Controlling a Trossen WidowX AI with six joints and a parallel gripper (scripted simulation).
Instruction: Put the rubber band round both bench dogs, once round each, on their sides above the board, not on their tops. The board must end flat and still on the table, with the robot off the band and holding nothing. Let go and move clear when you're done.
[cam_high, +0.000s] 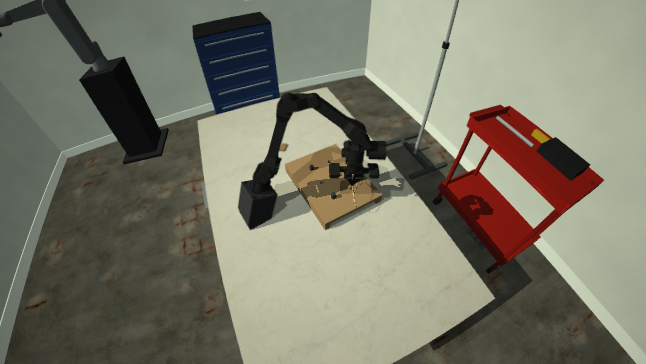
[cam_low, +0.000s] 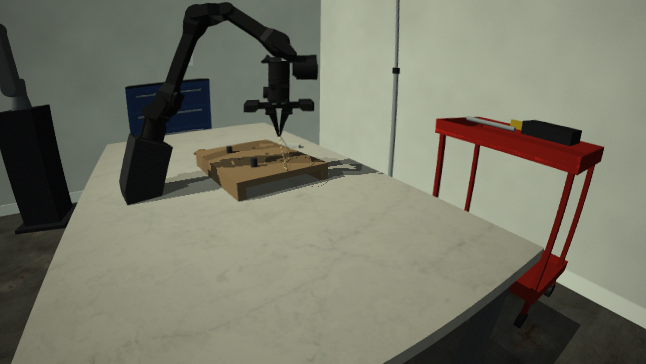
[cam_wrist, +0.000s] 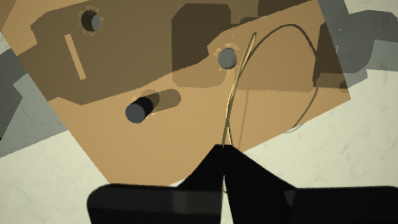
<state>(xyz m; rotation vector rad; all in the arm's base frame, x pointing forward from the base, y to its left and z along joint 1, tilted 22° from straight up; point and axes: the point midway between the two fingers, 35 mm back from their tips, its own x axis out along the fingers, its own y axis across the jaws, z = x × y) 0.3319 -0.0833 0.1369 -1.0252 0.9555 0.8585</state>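
Zero pegs caught so far, by the look of it. Fingers pressed tight together on the gripper, pinching just a thin bit of the rubber band at the very tips. Makes sense, since a skinny band needs a fully closed pinch or it slips out.

Hanging down from that pinch, with the rest of the loop flopped across one corner of the board and spilling slightly past the edge onto the table. Not round either peg yet.

Held high above the board on purpose, probably: keeps the loop open and dangling so it can be dropped over a post instead of dragged into it. Near peg and far peg both upright, off to the side of the band.

Worth watching: catching the side of the peg, not parking on top, and not tugging the board out of flat.
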